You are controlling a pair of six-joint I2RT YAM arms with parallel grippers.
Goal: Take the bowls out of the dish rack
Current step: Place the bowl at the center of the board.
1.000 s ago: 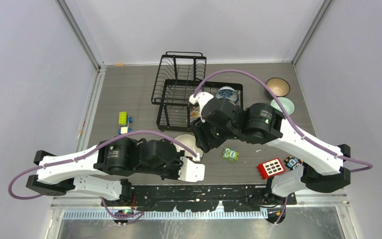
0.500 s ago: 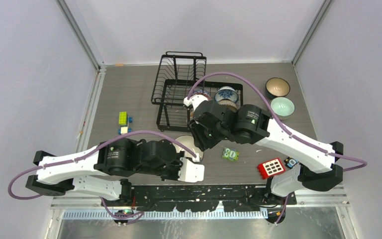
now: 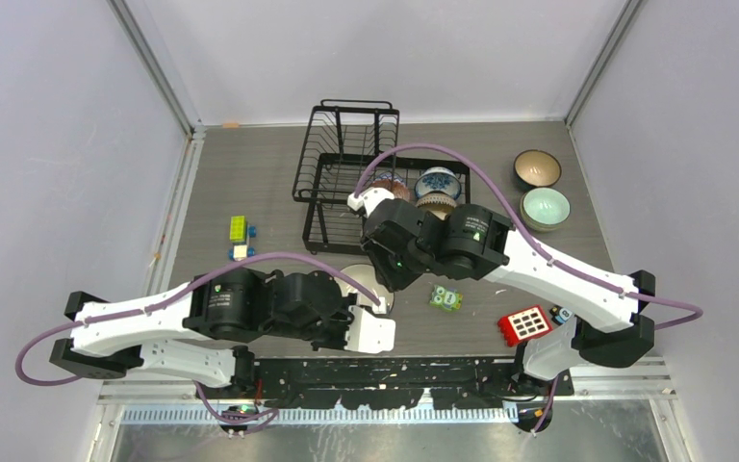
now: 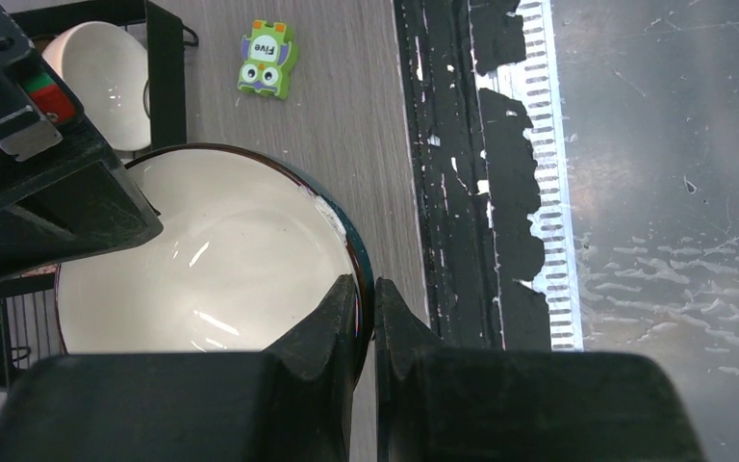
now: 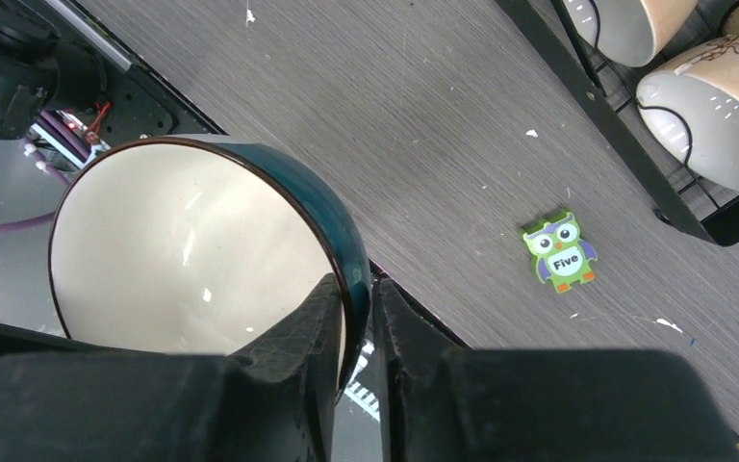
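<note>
A: Two claws on one bowl (image 3: pixel 364 279): what could go wrong?
B: If the arms pull unevenly, or one lets go early, it could twist loose and strike the rack (image 3: pixel 356 102).
A: Where is it?
B: Just off the rack's near side. Its rim runs between the fingers of the left claw (image 4: pixel 366 310) and the right claw (image 5: pixel 358 310), the left clamped on it, the right still closing.

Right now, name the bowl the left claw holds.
The teal bowl, cream inside, out of the rack: the left claw pinches its rim and the right claw is just closing on it. No other is held.
</note>
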